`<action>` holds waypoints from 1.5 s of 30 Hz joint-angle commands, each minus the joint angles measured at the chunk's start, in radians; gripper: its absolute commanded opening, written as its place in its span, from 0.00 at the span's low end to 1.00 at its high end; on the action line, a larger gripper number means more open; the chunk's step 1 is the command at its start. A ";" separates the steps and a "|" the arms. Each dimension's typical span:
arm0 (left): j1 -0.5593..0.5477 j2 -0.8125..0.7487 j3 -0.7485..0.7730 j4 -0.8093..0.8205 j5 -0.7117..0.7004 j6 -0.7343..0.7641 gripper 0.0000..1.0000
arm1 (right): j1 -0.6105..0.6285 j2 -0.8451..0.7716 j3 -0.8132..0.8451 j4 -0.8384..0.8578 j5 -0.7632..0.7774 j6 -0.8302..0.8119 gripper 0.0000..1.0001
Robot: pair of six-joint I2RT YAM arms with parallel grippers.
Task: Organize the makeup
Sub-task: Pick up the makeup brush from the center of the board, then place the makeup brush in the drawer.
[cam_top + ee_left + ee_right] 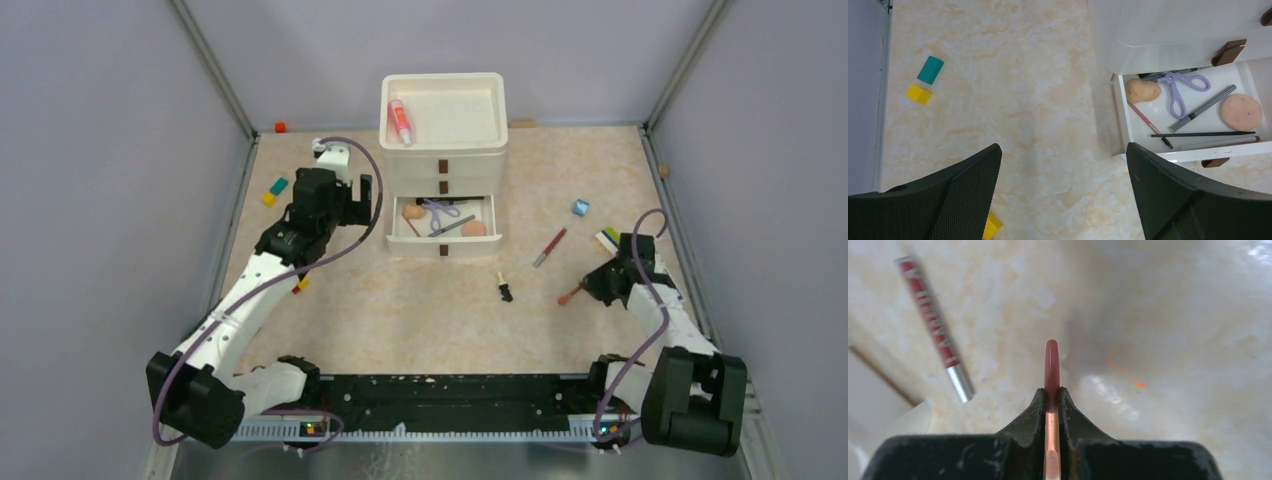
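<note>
My right gripper [592, 287] [1051, 394] is shut on a thin brush [1051, 365] with a red-brown handle and a copper ferrule, low over the table at the right. A red and silver tube [549, 247] [935, 332] lies to its left. A small black item [505, 290] lies mid-table. A pink white-capped spray bottle [400, 122] lies in the top tray of the white drawer unit [470, 160]. Its bottom drawer [1122, 115] is open and holds two peach sponges [1143, 90] [1240, 112], purple scissors [1175, 92] and pencils. My left gripper [362, 196] [1063, 195] is open and empty, left of the drawer.
Teal [930, 69] and yellow [918, 94] toy blocks lie at the far left, and another yellow block [991, 226] is under my left finger. A small blue item [580, 207] and a white card [608, 239] lie at the right. Grey walls surround the table.
</note>
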 commanded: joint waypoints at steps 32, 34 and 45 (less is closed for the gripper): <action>0.026 -0.114 -0.057 0.051 -0.168 0.038 0.99 | 0.940 0.594 0.825 0.347 -0.056 -1.726 0.15; 0.042 -0.105 -0.047 0.037 -0.176 0.009 0.99 | 0.943 0.607 0.843 0.332 -0.060 -1.727 0.31; 0.089 -0.080 -0.032 0.028 -0.122 -0.023 0.99 | 0.946 0.509 0.830 0.404 -0.051 -1.333 0.52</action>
